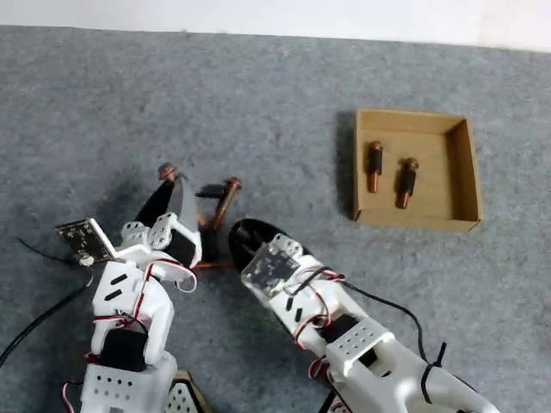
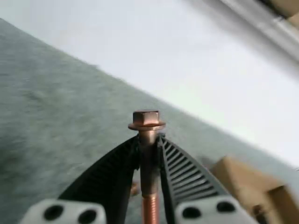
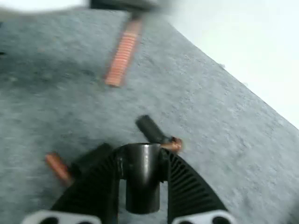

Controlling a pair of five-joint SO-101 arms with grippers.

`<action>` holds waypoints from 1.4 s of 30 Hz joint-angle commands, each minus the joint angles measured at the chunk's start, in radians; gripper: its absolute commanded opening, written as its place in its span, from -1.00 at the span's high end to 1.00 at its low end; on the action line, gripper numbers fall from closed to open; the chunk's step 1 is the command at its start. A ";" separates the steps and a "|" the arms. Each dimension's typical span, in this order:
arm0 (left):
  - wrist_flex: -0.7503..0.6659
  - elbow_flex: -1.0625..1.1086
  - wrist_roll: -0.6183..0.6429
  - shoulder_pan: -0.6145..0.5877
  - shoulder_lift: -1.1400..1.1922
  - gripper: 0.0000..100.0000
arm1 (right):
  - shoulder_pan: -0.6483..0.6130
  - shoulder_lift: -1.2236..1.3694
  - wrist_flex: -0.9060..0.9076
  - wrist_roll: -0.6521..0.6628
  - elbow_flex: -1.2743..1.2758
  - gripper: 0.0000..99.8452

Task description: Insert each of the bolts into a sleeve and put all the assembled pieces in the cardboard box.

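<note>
One bolt point(image 2: 146, 119) pinched tight between left fingers point(image 2: 117, 168), head clear of the tips, well left of the box point(image 1: 414, 117). Clamped in right fingers point(image 3: 187, 184), a sleeve point(image 3: 140, 177), nearer the box. Inside the box, two assembled pieces point(image 1: 375, 166) point(image 1: 406, 181). On the desk point(image 1: 258, 95) left of the box, a loose bolt point(image 1: 225, 200).

Left tool point(image 2: 148, 138) tight on a bolt point(image 2: 146, 120), right tool point(image 3: 141, 158) tight on a sleeve point(image 3: 141, 186), arms side by side

The tabletop point(image 1: 284, 95) has a grey felt surface. An open cardboard box point(image 1: 435, 151) rests on it toward the right edge. A copper bolt point(image 1: 224, 205) lies left of centre. A black cable point(image 1: 30, 331) runs off the left edge.
</note>
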 commanded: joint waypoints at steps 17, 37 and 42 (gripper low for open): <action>0.258 -0.093 -0.163 -0.091 -0.015 0.98 | 0.139 -0.024 -0.027 0.011 -0.013 0.99; 0.144 -0.647 -0.181 -0.157 1.357 0.99 | 0.157 -0.024 -0.022 0.011 -0.015 0.99; 0.146 -0.788 -0.181 -0.202 1.578 0.99 | 0.170 -0.024 -0.022 0.008 -0.018 0.99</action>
